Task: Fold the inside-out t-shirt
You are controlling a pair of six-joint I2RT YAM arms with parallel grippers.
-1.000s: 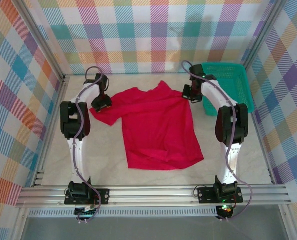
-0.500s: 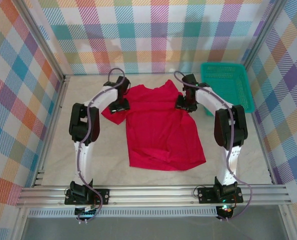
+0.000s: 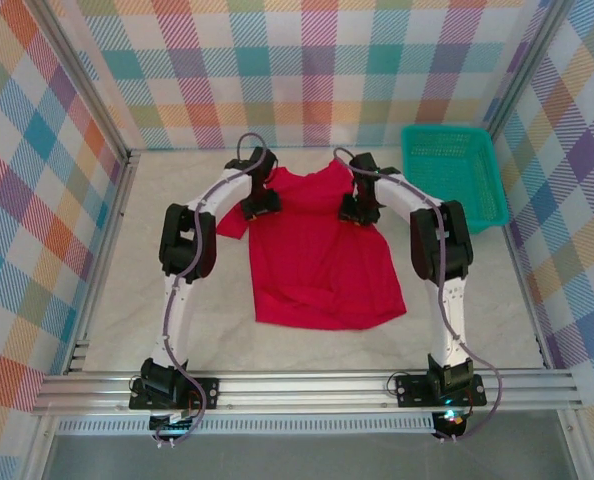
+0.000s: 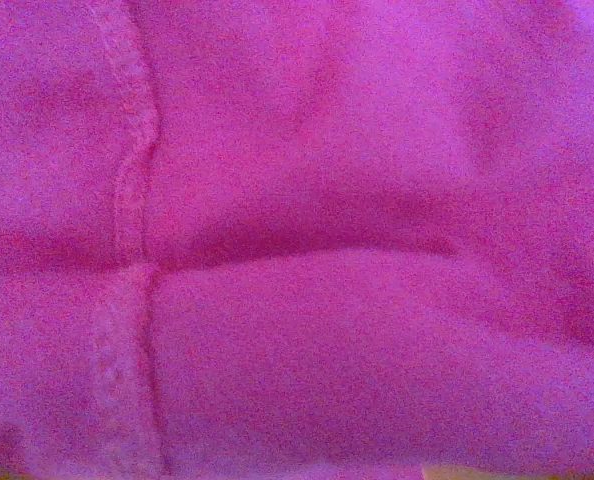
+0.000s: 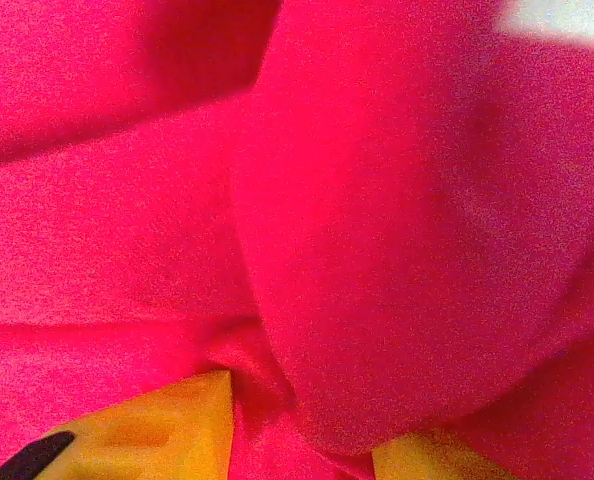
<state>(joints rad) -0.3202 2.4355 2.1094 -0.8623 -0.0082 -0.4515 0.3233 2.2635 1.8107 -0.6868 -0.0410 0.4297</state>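
Red inside-out t-shirt [image 3: 322, 265] flat at table [image 3: 217, 330] centre, hem 6 o'clock, collar 12; soft knit, raised seam [image 4: 127, 200]. My right pincer [image 3: 357, 212] at 1 o'clock shoulder, yellow pads [image 5: 167, 425] part open, cloth not pinched; left pincer [image 3: 260, 206] at 11 o'clock sleeve, cannot tell its grip. Likely step: sleeves inward; next needs even pull. Teal basket [image 3: 452, 170] at 2 o'clock

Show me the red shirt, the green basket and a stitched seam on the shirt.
red t-shirt [image 3: 322, 260], top view, middle of its body.
teal basket [image 3: 455, 172], top view, bare mesh floor.
seam [image 4: 137, 120], left wrist view, raised stitching line.
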